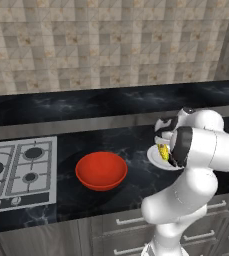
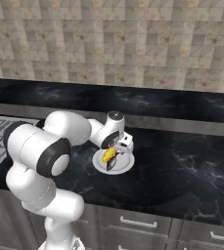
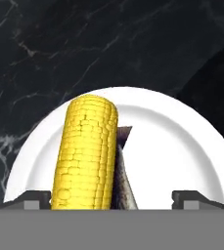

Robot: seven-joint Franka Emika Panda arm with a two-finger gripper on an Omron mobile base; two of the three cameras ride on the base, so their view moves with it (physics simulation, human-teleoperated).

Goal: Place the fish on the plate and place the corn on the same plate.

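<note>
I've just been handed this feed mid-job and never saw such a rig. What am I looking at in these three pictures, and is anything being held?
The machine is a white robot arm on a driving base, facing a dark kitchen counter. Two pictures come from cameras on the base, behind the arm to its left and right. The third looks along the gripper from the hand. On the counter sit a red bowl, a stove at the left, and a white plate. The corn and the fish lie side by side on the plate. The gripper's fingertips stand wide apart either side of them; nothing is held.
</note>
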